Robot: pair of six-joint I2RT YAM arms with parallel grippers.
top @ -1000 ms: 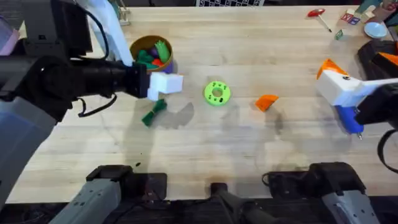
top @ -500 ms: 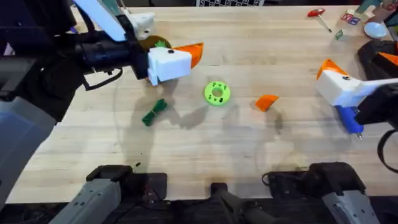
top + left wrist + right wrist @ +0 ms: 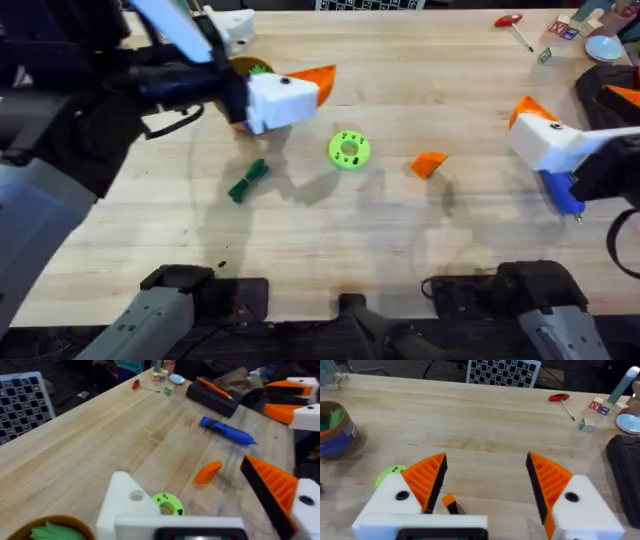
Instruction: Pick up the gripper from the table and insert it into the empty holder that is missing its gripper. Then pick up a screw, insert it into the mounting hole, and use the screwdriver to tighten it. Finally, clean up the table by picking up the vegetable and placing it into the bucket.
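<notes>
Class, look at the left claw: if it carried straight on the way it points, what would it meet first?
Probably the loose orange gripper on the table, which lies ahead between the left claw fingers; the green disc sits nearer but may be underneath. Depth is unclear.

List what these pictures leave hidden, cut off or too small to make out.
- Bucket: overhead, mostly covered by the left end effector.
- Bucket's contents: left wrist view, cut by the frame's edge.
- Blue screwdriver: overhead, partly under the right end effector.
- Screws: too small to find on the table.
</notes>
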